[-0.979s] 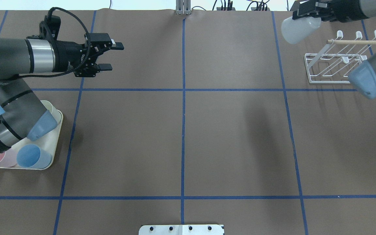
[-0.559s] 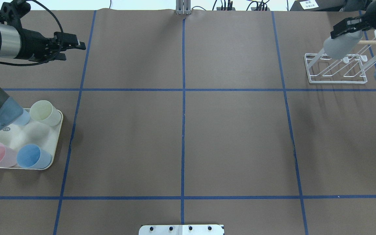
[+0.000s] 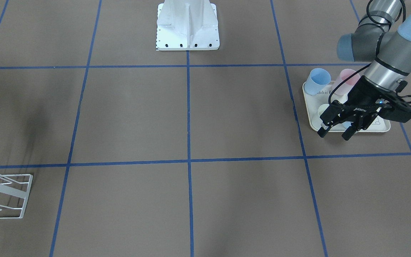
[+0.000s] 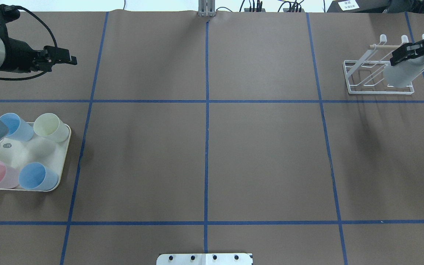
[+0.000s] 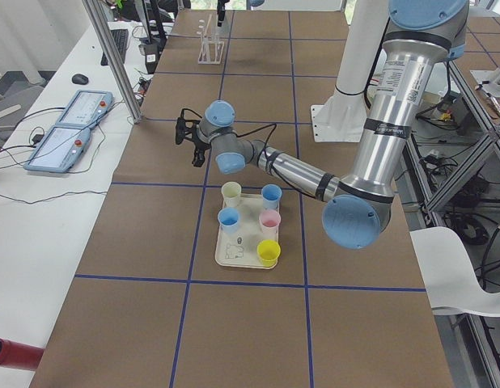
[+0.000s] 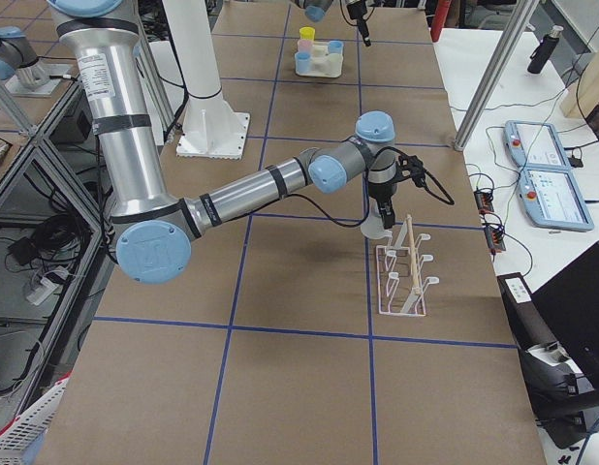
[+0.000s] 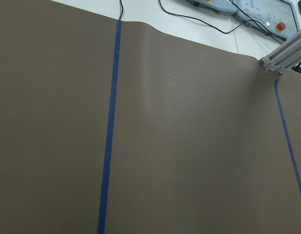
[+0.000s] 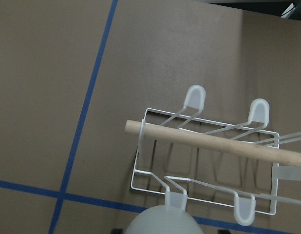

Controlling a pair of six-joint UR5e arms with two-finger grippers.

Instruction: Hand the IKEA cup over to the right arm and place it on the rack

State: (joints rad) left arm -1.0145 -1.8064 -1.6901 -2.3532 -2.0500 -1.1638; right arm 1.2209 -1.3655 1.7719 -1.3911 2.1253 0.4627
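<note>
brown counter is bearing rack at 2 o'clock; right tool, clamped on cup, is hovering above, risking a misaligned rim snagging a peg. left tool is gaping apart.

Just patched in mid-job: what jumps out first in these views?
The right gripper holds a pale white plastic cup at the small white wire rack, at the table's right end. At the left end, the open left gripper hangs away from a cream rectangular tray of pastel plastic cups.
</note>
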